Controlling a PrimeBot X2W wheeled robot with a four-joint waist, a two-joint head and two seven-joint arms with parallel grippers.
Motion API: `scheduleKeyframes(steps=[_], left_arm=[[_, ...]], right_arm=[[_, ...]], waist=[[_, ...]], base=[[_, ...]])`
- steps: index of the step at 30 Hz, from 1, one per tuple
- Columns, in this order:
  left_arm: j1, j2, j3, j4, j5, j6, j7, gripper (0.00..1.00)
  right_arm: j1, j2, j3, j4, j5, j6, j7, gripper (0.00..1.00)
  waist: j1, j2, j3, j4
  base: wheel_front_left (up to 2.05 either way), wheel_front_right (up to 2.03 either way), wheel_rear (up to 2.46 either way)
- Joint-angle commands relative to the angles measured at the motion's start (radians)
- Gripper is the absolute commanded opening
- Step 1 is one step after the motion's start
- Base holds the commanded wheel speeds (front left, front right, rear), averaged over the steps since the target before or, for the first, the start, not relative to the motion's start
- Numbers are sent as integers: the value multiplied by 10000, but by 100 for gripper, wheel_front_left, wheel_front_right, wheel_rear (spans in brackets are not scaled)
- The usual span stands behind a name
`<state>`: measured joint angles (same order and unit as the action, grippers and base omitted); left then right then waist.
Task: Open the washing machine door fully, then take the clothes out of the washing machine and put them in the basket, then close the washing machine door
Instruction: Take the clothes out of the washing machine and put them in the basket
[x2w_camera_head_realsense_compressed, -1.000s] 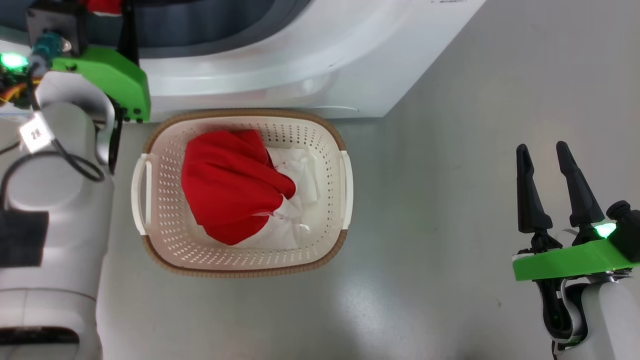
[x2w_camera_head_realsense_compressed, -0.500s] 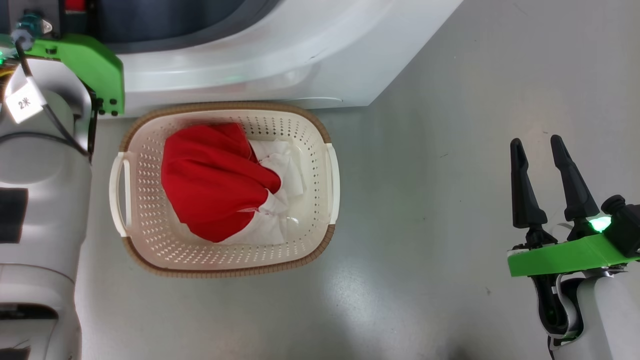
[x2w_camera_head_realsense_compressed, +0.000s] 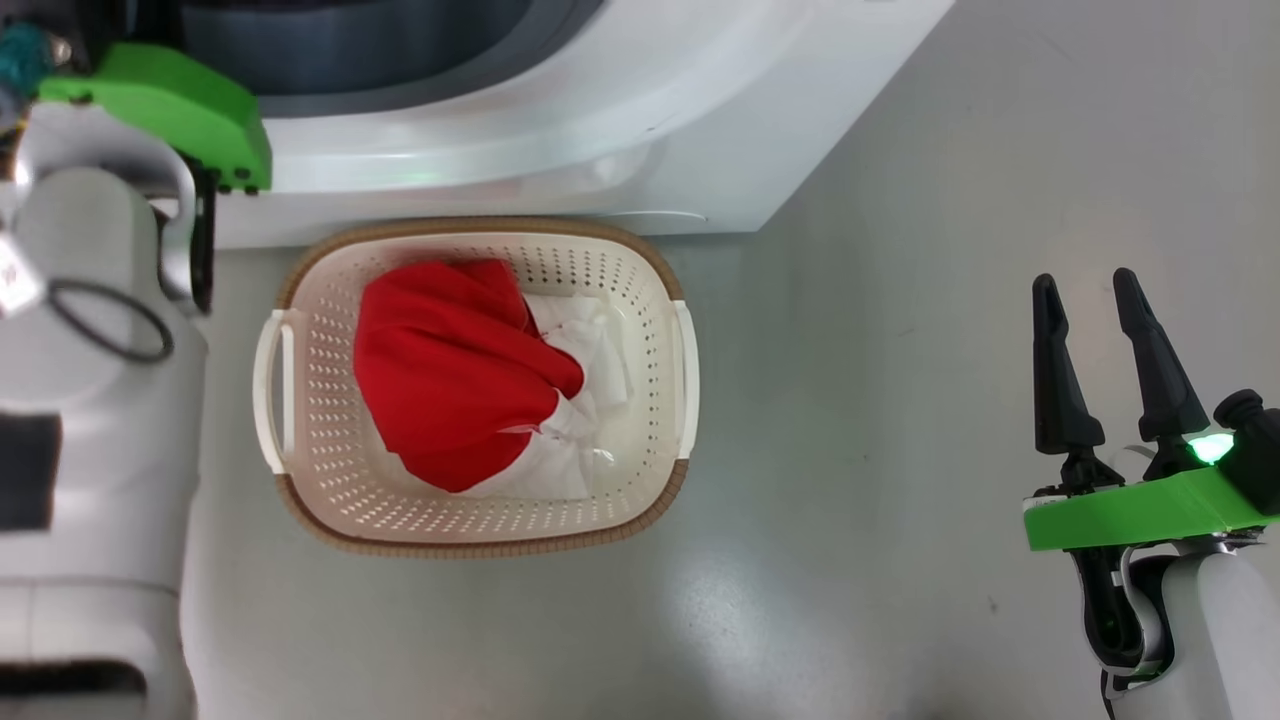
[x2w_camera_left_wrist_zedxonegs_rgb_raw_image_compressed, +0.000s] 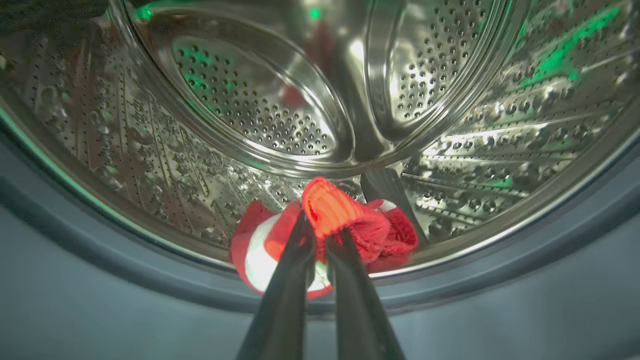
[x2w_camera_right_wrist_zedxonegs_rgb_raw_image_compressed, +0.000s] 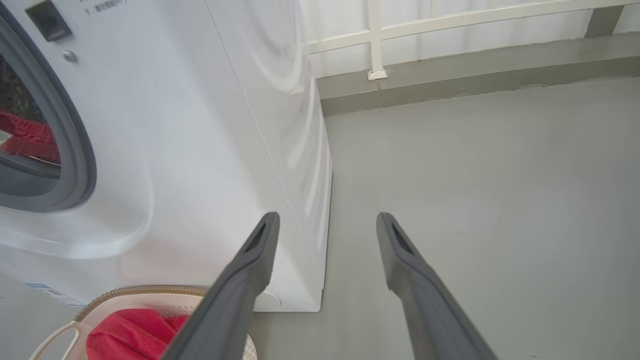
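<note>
Jaws of the left gripper (x2w_camera_left_wrist_zedxonegs_rgb_raw_image_compressed: 316, 231) pinch a fold of soft, light red-and-white fabric clothes (x2w_camera_left_wrist_zedxonegs_rgb_raw_image_compressed: 382, 232) — limp, likely to trail — right gripper (x2w_camera_head_realsense_compressed: 1085, 282) gapes.

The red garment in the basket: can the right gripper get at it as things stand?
Probably yes. The right gripper is open, apart from the basket over the floor; the red garment lies uncovered on top, with nothing between them.

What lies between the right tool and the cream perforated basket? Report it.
Bare grey floor separates right tool from cream perforated basket, per head view.
</note>
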<state>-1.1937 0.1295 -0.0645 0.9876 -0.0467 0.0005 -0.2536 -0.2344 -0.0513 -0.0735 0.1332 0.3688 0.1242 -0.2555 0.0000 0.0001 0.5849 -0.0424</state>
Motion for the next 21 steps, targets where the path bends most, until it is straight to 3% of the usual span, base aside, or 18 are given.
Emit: scheduleKeyframes(steps=[1,13,21], left_arm=[[597,392,263,-793,-175,-34,-78,0],[3714,-291,1314,-6457,-540,-313,-80,0],[5262,-679,1663,-8808,-540,-498,-81,0]], right_arm=[[166,6,192,-238,-59,65,-63,100],[483,-114,90,-237,-114,65,-63,100],[633,-135,155,-178,-118,65,-63,100]], waist=[[0,-1,-152,122],[0,-1,-638,526],[0,-1,-931,604]], base=[[0,0,0],[0,0,0],[0,0,0]])
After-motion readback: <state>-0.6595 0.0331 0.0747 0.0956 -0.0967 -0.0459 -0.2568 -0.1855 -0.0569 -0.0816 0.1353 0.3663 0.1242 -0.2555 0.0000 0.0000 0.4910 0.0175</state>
